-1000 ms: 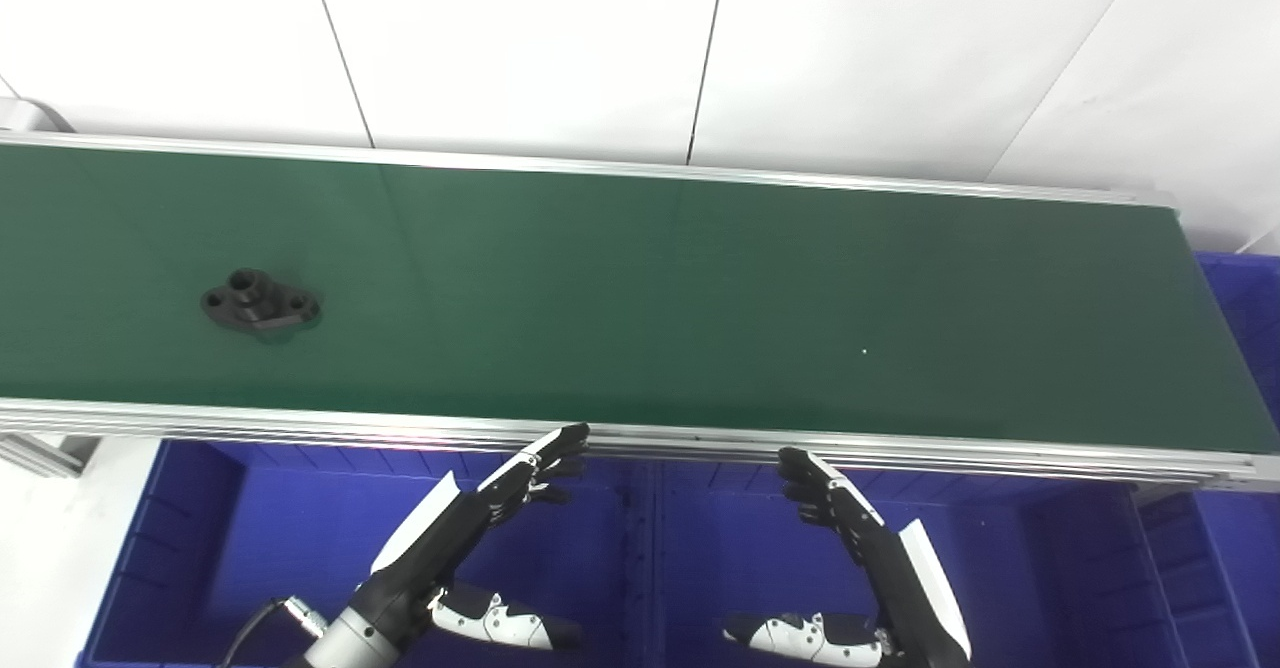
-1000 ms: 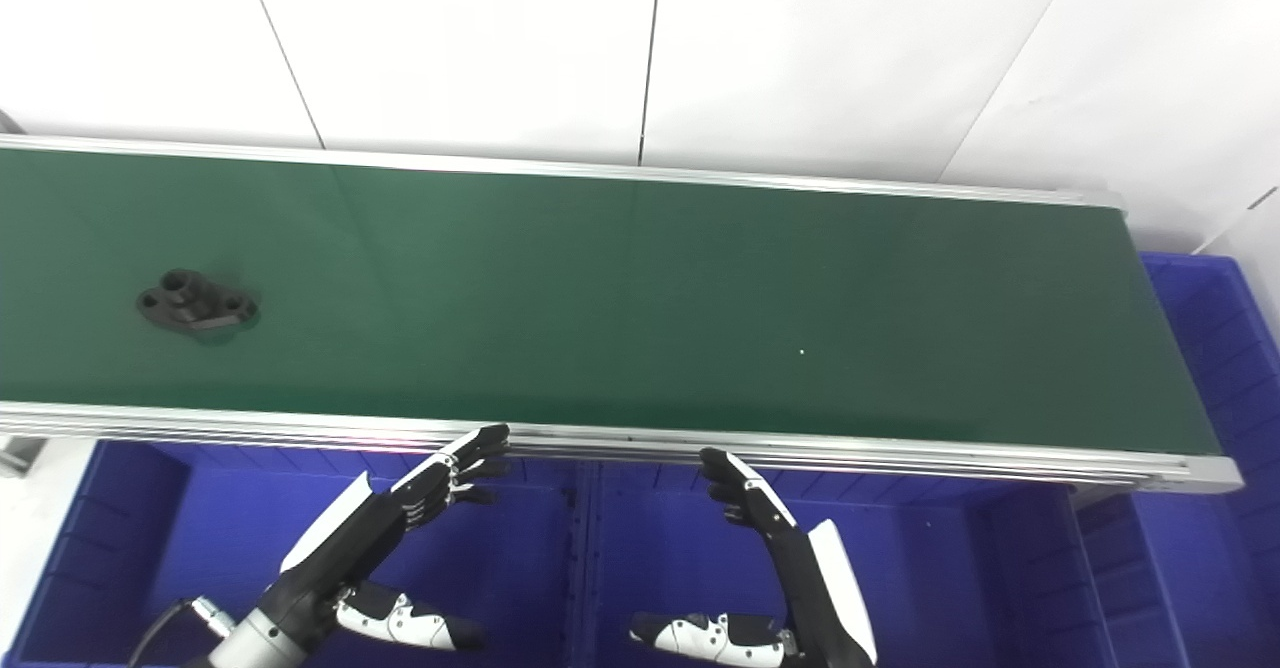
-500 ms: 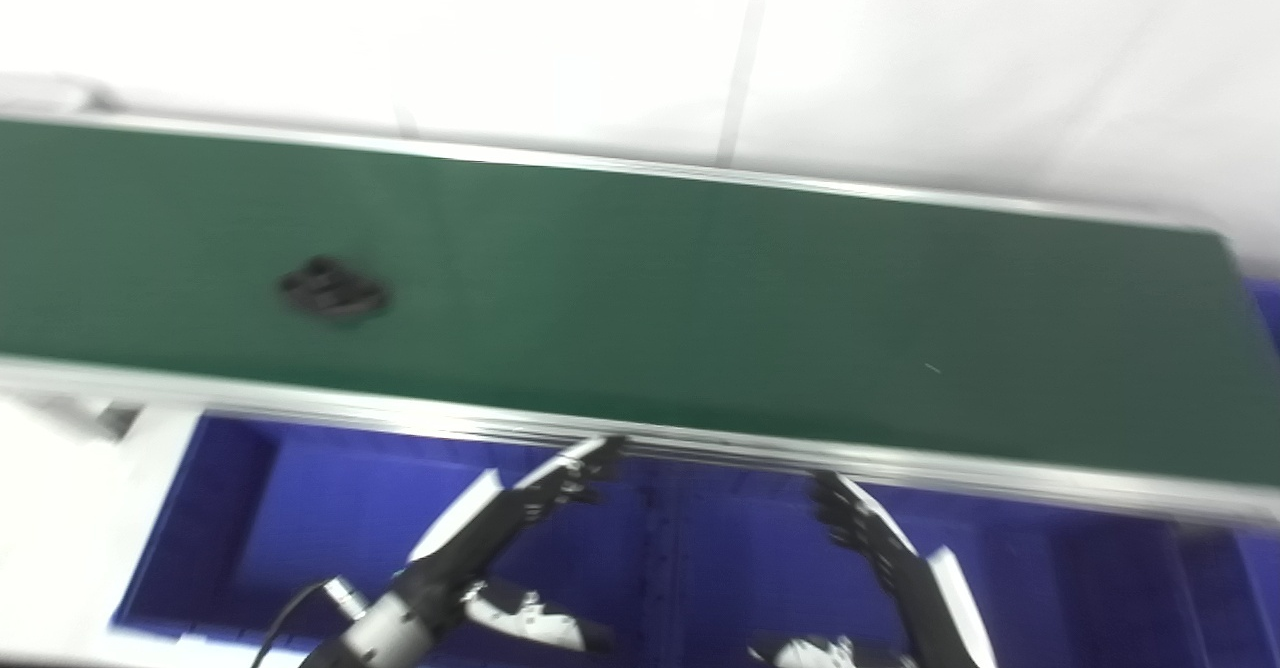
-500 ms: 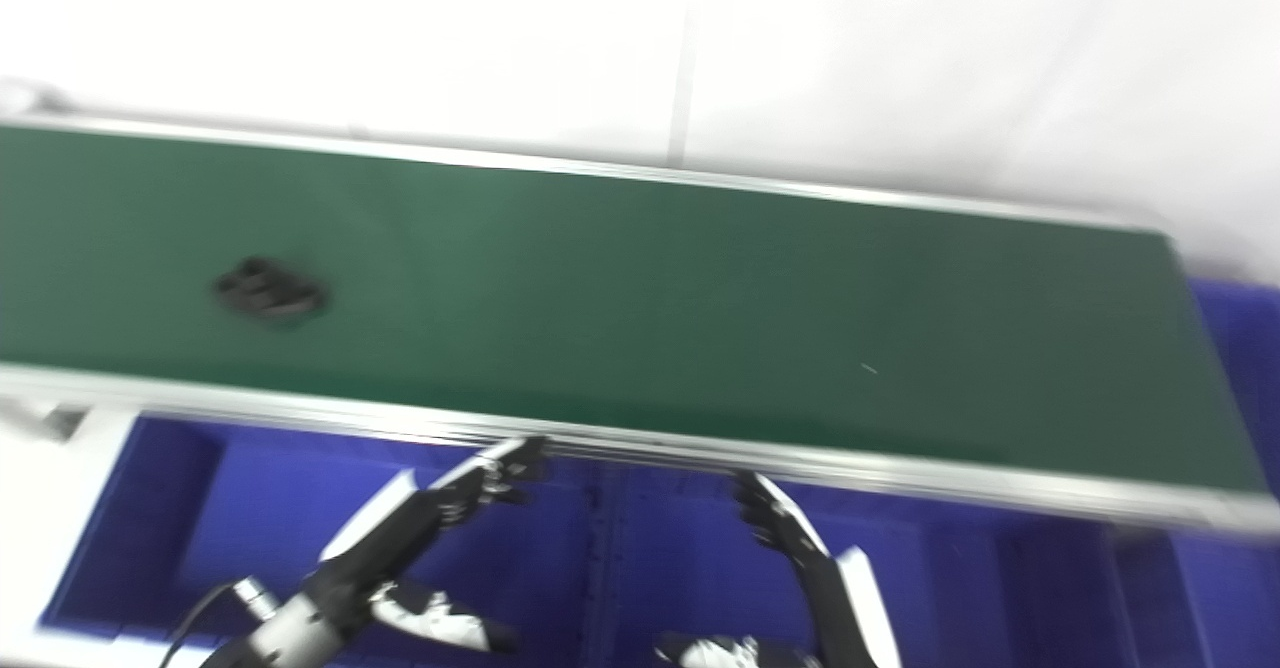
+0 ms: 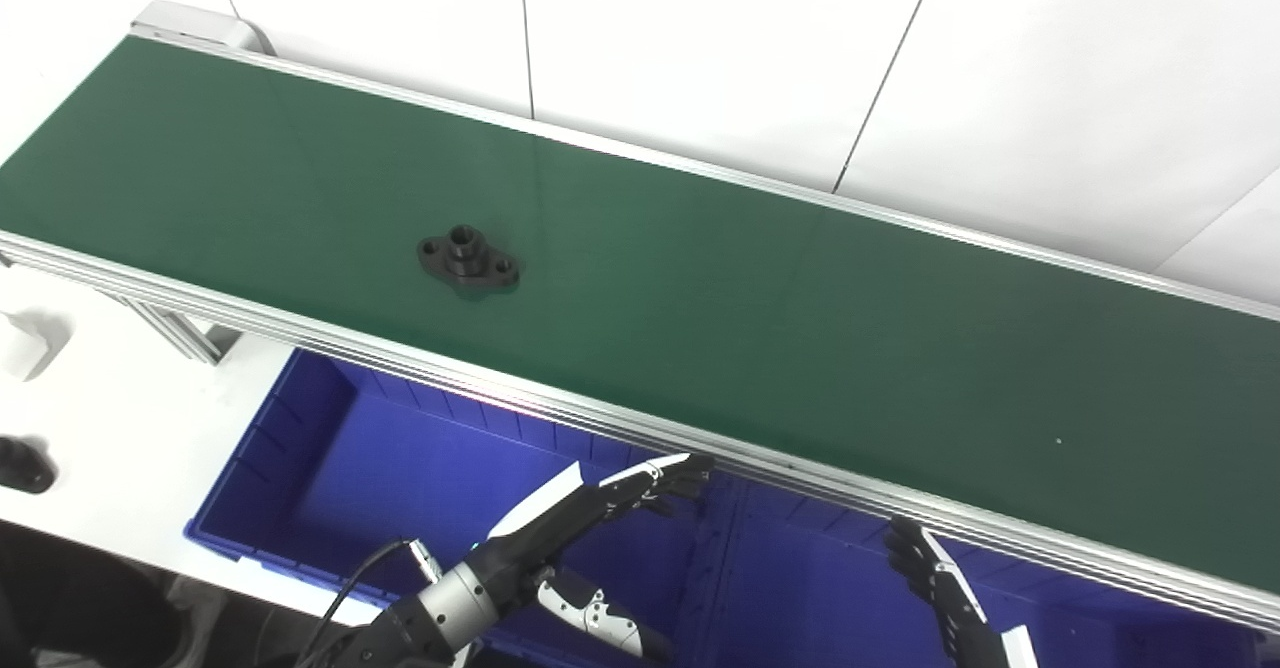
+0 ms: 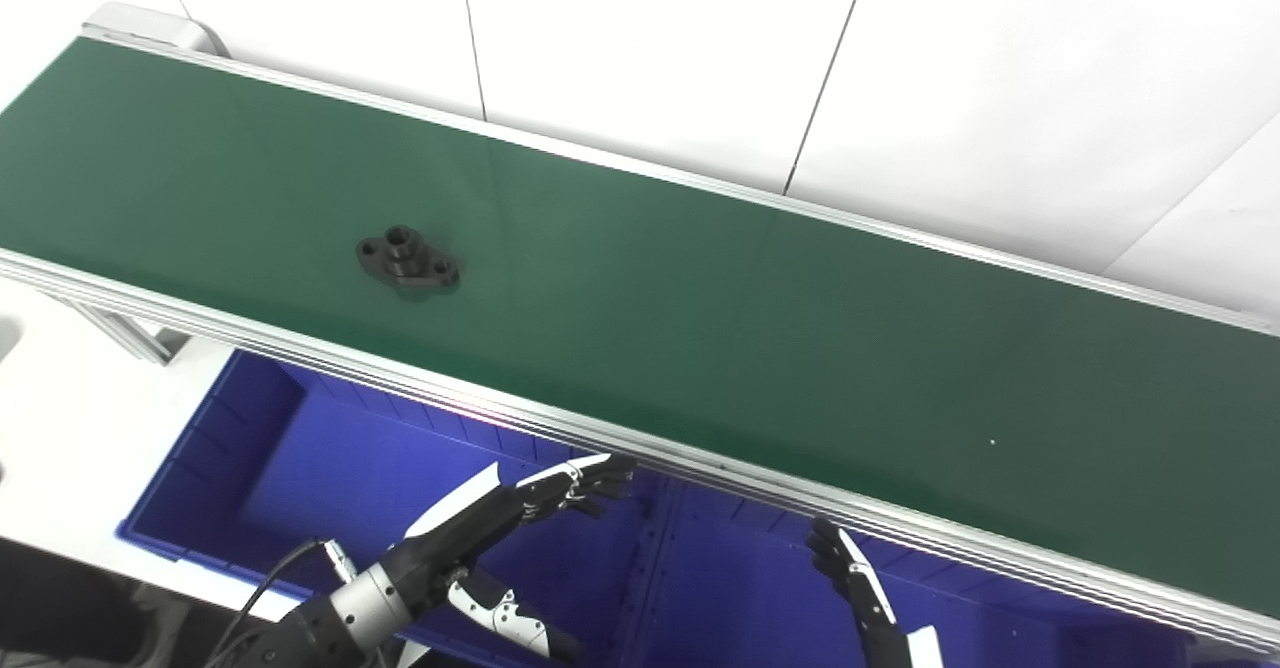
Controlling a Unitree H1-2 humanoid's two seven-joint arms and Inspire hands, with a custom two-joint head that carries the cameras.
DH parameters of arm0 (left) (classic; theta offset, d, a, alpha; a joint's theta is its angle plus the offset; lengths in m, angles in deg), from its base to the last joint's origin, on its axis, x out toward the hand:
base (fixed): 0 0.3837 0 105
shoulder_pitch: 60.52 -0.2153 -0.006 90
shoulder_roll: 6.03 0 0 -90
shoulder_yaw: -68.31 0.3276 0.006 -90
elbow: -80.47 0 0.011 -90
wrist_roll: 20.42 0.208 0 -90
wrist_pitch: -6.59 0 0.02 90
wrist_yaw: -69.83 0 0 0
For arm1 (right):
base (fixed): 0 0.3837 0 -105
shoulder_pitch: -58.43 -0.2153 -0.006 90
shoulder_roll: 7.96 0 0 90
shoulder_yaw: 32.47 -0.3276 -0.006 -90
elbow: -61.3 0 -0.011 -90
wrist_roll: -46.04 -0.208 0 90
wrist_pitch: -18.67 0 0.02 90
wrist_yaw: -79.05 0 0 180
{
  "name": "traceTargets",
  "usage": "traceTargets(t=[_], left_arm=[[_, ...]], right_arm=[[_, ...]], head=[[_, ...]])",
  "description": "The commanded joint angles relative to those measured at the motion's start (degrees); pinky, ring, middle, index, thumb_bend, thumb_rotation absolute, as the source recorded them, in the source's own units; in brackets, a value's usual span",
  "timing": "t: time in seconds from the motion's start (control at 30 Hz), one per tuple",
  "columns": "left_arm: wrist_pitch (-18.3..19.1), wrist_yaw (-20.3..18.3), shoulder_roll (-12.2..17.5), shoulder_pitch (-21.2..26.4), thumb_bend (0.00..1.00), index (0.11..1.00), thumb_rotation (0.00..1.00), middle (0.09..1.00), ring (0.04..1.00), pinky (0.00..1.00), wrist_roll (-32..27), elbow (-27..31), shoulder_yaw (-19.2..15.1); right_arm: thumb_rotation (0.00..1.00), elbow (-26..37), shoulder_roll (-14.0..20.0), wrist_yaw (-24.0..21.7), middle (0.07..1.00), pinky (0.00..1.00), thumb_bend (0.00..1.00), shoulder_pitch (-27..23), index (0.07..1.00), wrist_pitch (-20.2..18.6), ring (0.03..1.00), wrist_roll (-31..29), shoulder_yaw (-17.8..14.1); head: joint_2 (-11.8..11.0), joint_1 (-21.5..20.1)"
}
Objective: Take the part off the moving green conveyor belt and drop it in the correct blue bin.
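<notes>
White panelled wall (image 5: pixel 700 38) behind.

The belt (image 5: pixel 700 278) is a matt, smooth green sheet with only a faint sheen. Its rails (image 5: pixel 560 413) look like brushed aluminium, ribbed and bright. The part (image 5: pixel 468 261) is dull black, like cast metal or hard plastic; which one cannot be told. The bin (image 5: pixel 330 448) is glossy blue plastic with ribbed walls. Both hands, left (image 5: pixel 600 503) and right (image 6: pixel 860 583), wear shiny black and white plastic shells. The counter (image 5: pixel 110 418) is plain matt white.
</notes>
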Motion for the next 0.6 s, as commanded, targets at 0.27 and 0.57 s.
traceTargets(t=[0.27,0.57], left_arm=[[-1.85,0.35,0.41,0.44,0.81,0.906,0.23,0.900,0.860,0.79,-0.76,0.56,-0.09],[-1.69,0.27,0.70,0.58,0.82,0.909,0.23,0.904,0.867,0.79,-0.96,0.19,0.01]], right_arm=[[0.09,0.58,-0.54,0.59,0.864,0.86,0.86,0.58,0.888,2.56,0.863,-0.59,0.02],[0.06,-0.72,-0.50,1.04,0.852,0.82,0.87,0.18,0.873,4.36,0.843,-0.65,0.12]], head=[[-0.60,-0.99],[-1.19,-2.61]])
